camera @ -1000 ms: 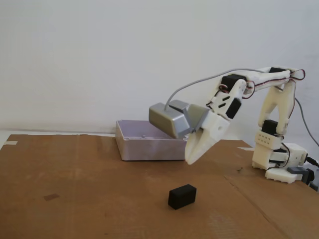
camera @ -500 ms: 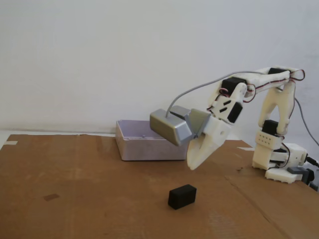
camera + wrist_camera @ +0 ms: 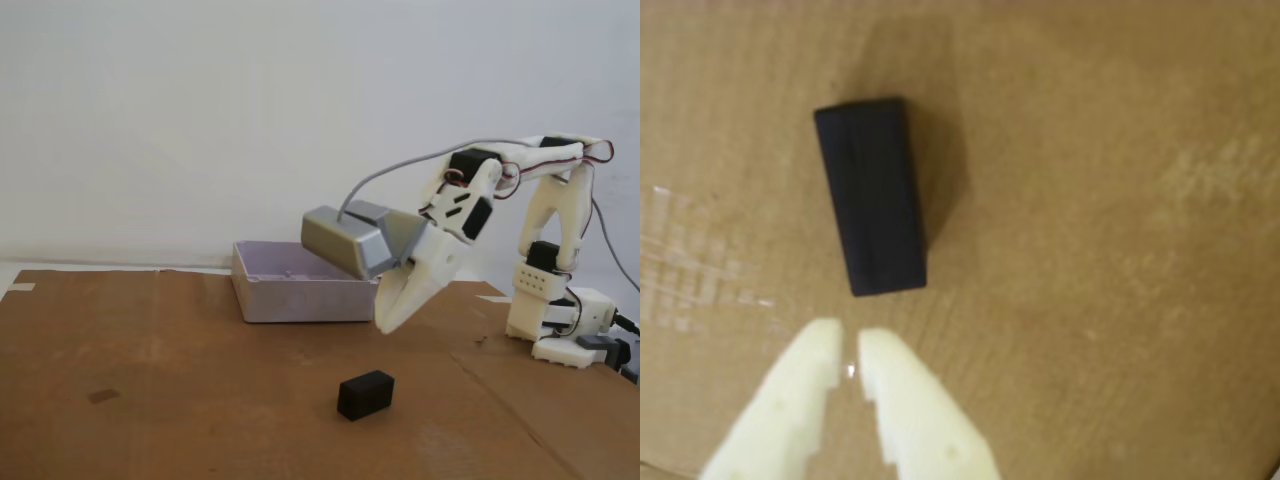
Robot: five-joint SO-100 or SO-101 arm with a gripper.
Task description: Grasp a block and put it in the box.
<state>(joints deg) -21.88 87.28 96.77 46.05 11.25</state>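
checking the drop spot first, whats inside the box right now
In the fixed view the box is seen side-on: only its walls and rim show. Its floor is hidden, so the contents cannot be told. The block lies outside on the cardboard.

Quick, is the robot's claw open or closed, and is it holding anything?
Gripper: nearly closed, holding nothing; the black block lies free on the cardboard.

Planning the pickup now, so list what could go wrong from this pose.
1. The hand has its fingers nearly together; if it descends like this it may hit the block instead of straddling it.
2. In the wrist view the block lies ahead of the fingertips, lengthwise along their line, so closing may nudge it across the cardboard.
3. The box sits behind the hanging hand; a low carry could clip its front wall.
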